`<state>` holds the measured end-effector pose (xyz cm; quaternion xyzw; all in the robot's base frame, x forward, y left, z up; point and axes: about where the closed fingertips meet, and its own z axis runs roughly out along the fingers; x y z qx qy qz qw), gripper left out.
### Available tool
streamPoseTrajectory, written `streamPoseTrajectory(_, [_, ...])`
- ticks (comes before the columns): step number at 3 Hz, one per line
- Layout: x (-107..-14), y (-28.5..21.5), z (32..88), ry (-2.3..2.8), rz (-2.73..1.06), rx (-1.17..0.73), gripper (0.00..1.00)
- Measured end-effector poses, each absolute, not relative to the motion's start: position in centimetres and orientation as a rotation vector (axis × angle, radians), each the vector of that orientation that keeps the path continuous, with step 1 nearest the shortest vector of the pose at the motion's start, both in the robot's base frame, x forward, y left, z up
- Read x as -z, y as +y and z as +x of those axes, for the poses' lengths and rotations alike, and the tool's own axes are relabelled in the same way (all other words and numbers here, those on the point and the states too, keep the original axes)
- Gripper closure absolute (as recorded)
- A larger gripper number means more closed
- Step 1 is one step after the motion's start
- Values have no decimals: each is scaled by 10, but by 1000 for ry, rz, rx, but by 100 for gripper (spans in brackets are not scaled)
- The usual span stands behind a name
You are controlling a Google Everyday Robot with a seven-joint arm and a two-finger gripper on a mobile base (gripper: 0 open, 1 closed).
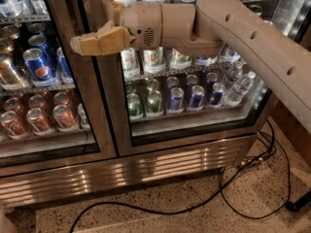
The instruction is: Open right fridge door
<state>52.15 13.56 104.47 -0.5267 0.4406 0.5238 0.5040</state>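
The right fridge door (pixel 194 125) is a glass pane in a steel frame, with green and blue cans and water bottles on the shelves behind it. It looks shut against the left door. My gripper (pixel 90 27) reaches in from the right on the beige arm (pixel 243 28). It sits high up in front of the steel posts where the two doors meet, at the right door's left edge. The arm hides the upper part of the right door. I cannot make out the handle.
The left glass door (pixel 39 81) fronts blue Pepsi cans and orange cans. A steel vent grille (pixel 126 171) runs along the fridge base. Black cables (pixel 233 198) loop over the speckled floor at the front right.
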Motion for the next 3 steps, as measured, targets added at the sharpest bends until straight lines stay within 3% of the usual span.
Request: streamPoseTrajectory(3, [-1041, 136, 529, 1058, -1281, -1293, 19])
